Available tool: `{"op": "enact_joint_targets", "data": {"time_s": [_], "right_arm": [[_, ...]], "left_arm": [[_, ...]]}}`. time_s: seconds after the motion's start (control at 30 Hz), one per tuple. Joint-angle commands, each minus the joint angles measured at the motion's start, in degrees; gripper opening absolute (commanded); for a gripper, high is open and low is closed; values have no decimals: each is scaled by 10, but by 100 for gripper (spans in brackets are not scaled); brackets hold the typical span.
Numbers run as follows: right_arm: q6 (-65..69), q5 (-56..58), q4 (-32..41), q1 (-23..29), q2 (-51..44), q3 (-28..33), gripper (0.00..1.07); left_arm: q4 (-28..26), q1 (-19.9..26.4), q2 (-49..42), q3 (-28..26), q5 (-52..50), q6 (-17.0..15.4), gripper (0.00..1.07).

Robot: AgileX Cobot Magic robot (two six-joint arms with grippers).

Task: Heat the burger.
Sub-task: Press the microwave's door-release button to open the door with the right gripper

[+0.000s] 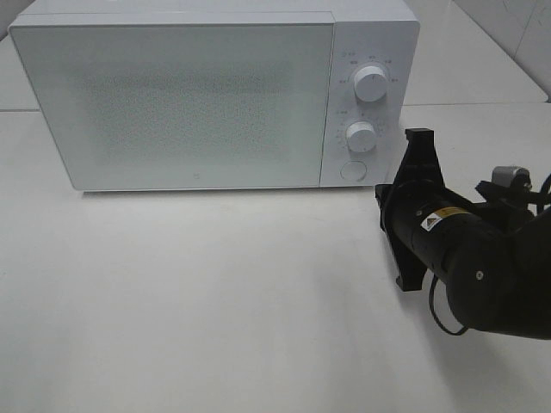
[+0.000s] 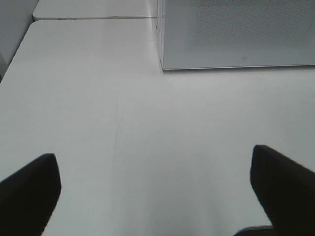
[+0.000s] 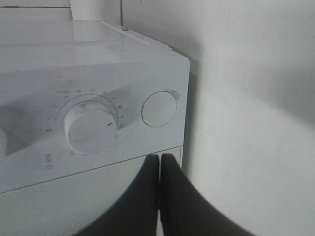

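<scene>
Burger unseen; right fingers (image 3: 147, 196) together near closed microwave (image 1: 172, 95).

One white microwave (image 1: 198, 95) with one door (image 1: 172, 103) stands on one white surface (image 1: 215, 301). Its panel carries two round knobs, an upper knob (image 1: 371, 83) and a lower knob (image 1: 361, 136), plus one round button (image 1: 352, 170). Two end effectors show, the left end effector (image 2: 153, 162) and the right end effector (image 3: 160, 164), and one black arm (image 1: 491, 267) is in the high view.

The table (image 1: 215, 327) was white and smooth. Another white table (image 2: 88, 9) sat against its far edge. A tiled wall (image 1: 525, 34) stood past the far right corner.
</scene>
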Motion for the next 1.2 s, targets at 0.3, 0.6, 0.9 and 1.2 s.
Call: {"op": "enact_joint_targets", "data": {"time_s": [0.3, 0.6, 0.9, 1.2], "right_arm": [[7, -7, 1, -8, 71, -75, 0], [-5, 22, -6, -41, 105, -132, 0], [-14, 36, -7, -47, 139, -168, 0], [-21, 39, -5, -60, 162, -197, 0]], "left_arm": [[-2, 2, -9, 2, -8, -1, 99], [-2, 2, -9, 2, -8, -1, 99], [-2, 2, -9, 2, -8, -1, 99], [-2, 2, -9, 2, -8, -1, 99]]}}
